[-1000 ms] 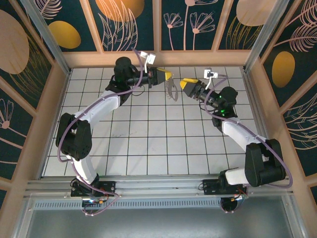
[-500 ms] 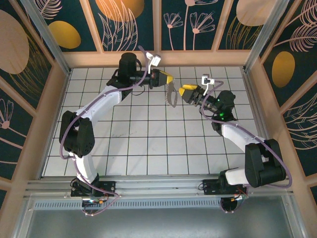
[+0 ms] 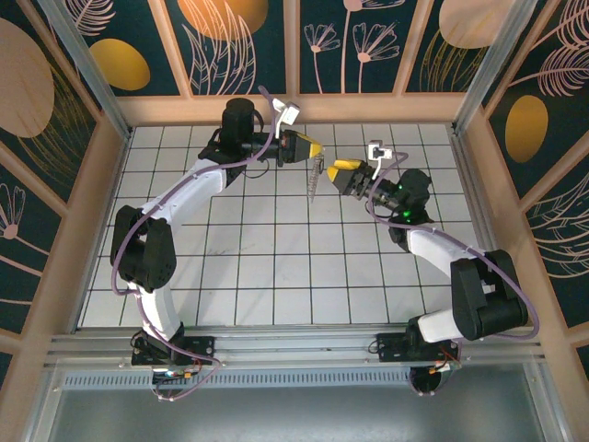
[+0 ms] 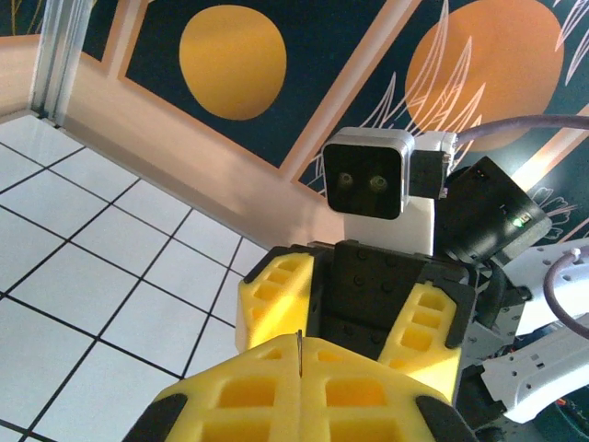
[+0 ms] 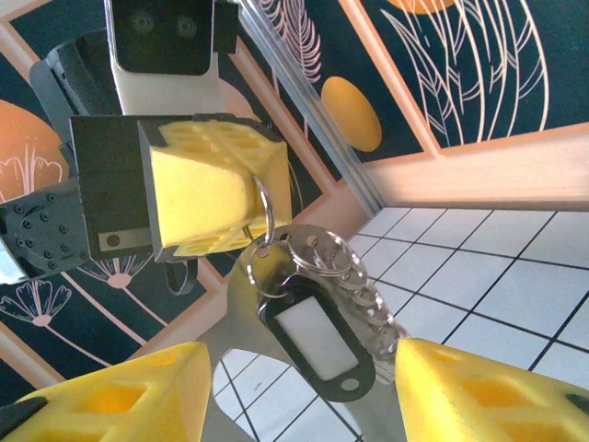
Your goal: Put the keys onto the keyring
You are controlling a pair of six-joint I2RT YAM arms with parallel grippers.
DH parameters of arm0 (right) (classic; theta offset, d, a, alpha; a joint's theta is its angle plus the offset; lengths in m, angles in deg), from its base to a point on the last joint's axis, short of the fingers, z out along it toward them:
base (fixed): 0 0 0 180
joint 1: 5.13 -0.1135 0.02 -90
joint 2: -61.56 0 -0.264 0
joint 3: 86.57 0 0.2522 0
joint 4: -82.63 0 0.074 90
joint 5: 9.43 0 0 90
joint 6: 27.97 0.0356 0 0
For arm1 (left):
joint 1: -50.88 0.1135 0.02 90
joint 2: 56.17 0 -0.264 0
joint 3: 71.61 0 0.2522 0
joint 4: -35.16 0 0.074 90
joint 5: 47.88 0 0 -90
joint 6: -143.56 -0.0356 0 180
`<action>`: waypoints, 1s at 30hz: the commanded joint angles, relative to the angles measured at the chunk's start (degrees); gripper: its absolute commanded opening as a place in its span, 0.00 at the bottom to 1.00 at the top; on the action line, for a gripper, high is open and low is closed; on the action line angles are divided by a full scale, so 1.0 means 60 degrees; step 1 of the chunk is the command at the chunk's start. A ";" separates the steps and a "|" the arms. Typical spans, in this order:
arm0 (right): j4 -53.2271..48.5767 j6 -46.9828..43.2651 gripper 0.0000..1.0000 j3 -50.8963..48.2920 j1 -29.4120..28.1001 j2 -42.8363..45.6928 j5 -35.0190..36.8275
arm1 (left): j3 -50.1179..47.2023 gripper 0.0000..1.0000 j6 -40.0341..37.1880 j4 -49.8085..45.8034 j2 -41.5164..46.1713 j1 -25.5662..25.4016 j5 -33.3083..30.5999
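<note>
My left gripper (image 3: 316,150) is shut on a thin split ring (image 5: 264,208) at the top of the keyring (image 3: 313,180), which hangs above the tiles at the back centre. In the right wrist view the keyring (image 5: 241,318) is a silvery loop with several small rings (image 5: 366,293) along one edge. A key (image 5: 318,337) tag, black-framed with a white insert, dangles in front of it. My right gripper (image 5: 304,387) is open, a yellow finger on each side of the keyring's lower part. In the left wrist view the ring's edge (image 4: 300,348) shows between my shut left fingers (image 4: 230,396).
The right gripper's body (image 4: 386,295) and its camera (image 4: 368,175) face the left wrist closely. A wooden back wall (image 3: 294,109) runs just behind both grippers. White tiled floor (image 3: 276,267) lies open towards the arm bases.
The right gripper has come down a little beside the hanging keyring, which now hangs edge-on in the top view. The left gripper shifted slightly right early on, then held still.
</note>
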 commanded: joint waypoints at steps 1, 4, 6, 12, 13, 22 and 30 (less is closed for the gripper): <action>0.0637 0.0105 0.55 -0.0226 0.0138 0.0159 0.0050 | -0.0070 0.00 -0.0120 0.0374 0.0295 -0.0029 0.0362; 0.0561 0.0054 0.55 -0.0257 0.0150 0.0072 0.0157 | -0.0111 0.00 -0.0168 0.0375 0.0372 -0.0029 0.0443; 0.0621 0.0094 0.55 -0.0257 0.0140 -0.0035 0.0133 | -0.0143 0.00 -0.0178 0.0390 0.0402 -0.0029 0.0476; 0.0781 -0.0049 0.56 -0.0158 -0.0133 -0.0269 -0.0140 | -0.0187 0.00 -0.0177 0.0392 0.0466 -0.0029 0.0550; 0.0775 -0.0112 0.56 -0.0119 -0.0182 -0.0307 -0.0207 | -0.0189 0.00 -0.0180 0.0394 0.0487 -0.0029 0.0571; 0.0729 -0.0618 0.57 0.0391 -0.0412 -0.0853 -0.0782 | -0.0231 0.00 -0.0173 0.0410 0.0525 -0.0029 0.0739; 0.0759 -0.0853 0.56 0.0815 -0.0414 -0.1284 -0.1085 | -0.0255 0.00 -0.0144 0.0471 0.0537 -0.0029 0.0893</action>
